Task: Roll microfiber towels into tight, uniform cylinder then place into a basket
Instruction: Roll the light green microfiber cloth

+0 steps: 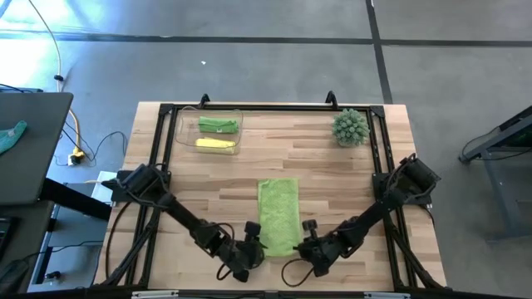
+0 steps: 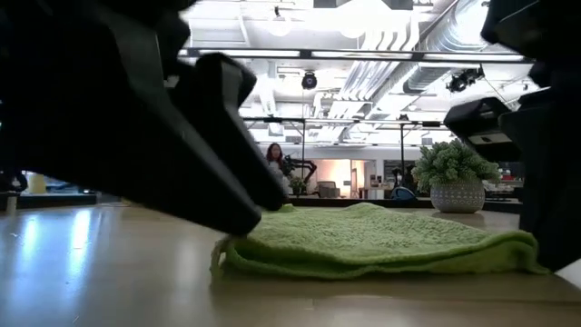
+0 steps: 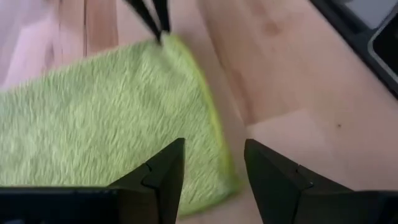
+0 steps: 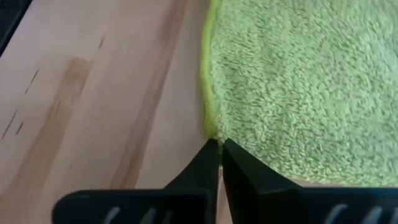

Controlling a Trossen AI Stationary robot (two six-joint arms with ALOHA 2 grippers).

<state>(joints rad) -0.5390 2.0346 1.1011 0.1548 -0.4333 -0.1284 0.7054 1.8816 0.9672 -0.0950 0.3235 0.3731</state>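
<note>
This is a robotics lab or open industrial workspace. The wooden desk (image 1: 316, 158) carries a black metal frame (image 1: 274, 108) to which two robot arms are bolted, and it stands on a bare grey concrete floor (image 1: 249, 66) marked with dark lines. Cables (image 1: 75, 137) trail over the floor beside it, next to a dark side table (image 1: 29, 145). The low view looks into a large hall with exposed ceiling ducts (image 2: 399, 64), strip lights, more workstations and a person (image 2: 273, 156) far behind. A small potted plant (image 2: 454, 177) decorates the desk.
</note>
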